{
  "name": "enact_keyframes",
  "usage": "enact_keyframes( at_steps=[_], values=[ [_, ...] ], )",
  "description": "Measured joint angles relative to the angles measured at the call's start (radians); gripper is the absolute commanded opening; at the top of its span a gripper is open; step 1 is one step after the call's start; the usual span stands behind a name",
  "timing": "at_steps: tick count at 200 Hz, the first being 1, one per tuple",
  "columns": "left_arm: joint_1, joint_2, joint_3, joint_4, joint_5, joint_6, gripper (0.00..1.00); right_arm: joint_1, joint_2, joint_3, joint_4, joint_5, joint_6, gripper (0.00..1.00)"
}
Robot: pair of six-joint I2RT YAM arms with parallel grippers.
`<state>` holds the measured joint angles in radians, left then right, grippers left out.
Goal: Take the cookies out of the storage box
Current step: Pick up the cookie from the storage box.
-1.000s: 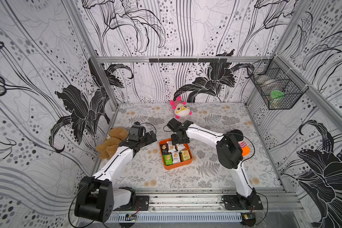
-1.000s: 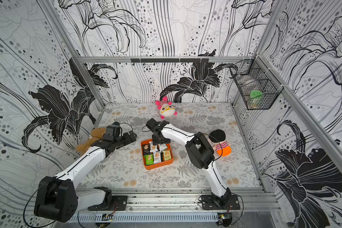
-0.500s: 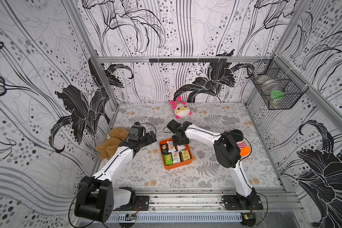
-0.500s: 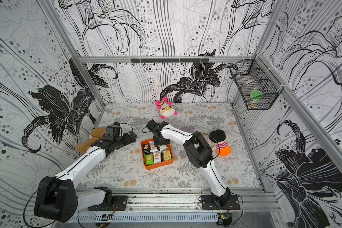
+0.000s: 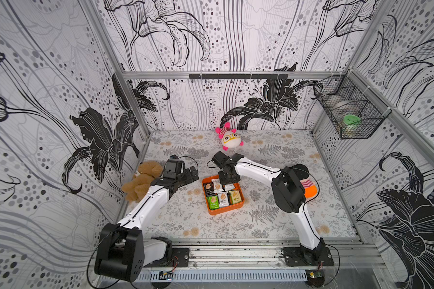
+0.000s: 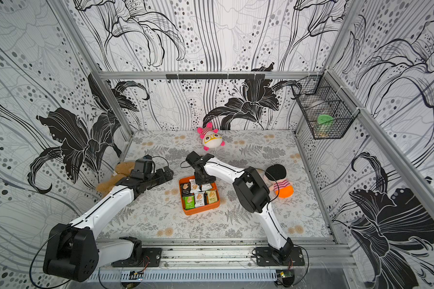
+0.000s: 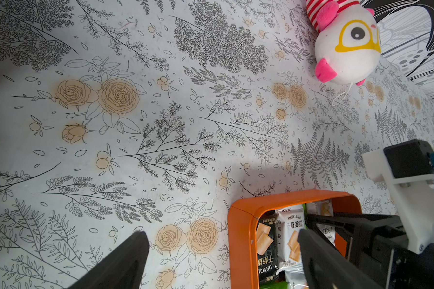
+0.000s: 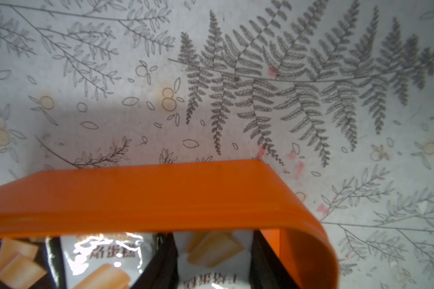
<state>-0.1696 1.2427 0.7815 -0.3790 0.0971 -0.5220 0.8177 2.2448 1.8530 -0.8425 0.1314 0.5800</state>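
Note:
The orange storage box (image 5: 223, 211) (image 6: 201, 210) sits mid-table with several cookies (image 5: 223, 197) (image 6: 198, 197) lying flat in it, in green, white, black and pale wrappers. My right gripper (image 5: 226, 182) (image 6: 203, 180) reaches down into the box's far side. In the right wrist view, behind the orange wall (image 8: 161, 200), the right gripper (image 8: 213, 236) has its two black fingers pressed on either side of a white cookie packet (image 8: 211, 250). My left gripper (image 5: 192, 174) (image 7: 222, 240) hovers open over the mat just left of the box (image 7: 241, 237), holding nothing.
A pink-and-white plush (image 5: 229, 138) lies at the back centre. A brown teddy (image 5: 142, 179) sits by the left wall under the left arm. A doll in orange (image 5: 308, 187) lies behind the right elbow. A black wire basket (image 5: 348, 115) hangs on the right wall.
The right gripper has sunk into the far side of the box and its jaws have narrowed onto the white packet. The left arm has stayed still.

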Motion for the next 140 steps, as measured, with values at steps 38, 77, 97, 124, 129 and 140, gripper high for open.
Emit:
enact_keyframes(
  at_steps=[38,77,97,124,129,140],
  values=[
    [0.000,0.016,0.000,0.000,0.010,0.000,0.97,0.000,-0.019,-0.002,0.001,-0.040,0.003,0.41],
    [0.000,0.037,0.004,-0.002,0.028,0.000,0.97,0.000,-0.086,-0.039,0.011,-0.068,0.011,0.40],
    [0.000,0.055,0.019,-0.003,0.047,-0.001,0.97,0.000,-0.119,-0.069,0.020,-0.084,0.017,0.40],
    [-0.004,0.089,0.050,0.000,0.089,-0.011,0.97,0.000,-0.164,-0.112,0.050,-0.125,0.031,0.40],
    [-0.006,0.096,0.057,0.001,0.097,-0.016,0.97,0.000,-0.173,-0.120,0.059,-0.133,0.034,0.40],
    [-0.014,0.114,0.074,0.005,0.111,-0.024,0.97,0.000,-0.197,-0.137,0.073,-0.141,0.040,0.40]
  ],
)
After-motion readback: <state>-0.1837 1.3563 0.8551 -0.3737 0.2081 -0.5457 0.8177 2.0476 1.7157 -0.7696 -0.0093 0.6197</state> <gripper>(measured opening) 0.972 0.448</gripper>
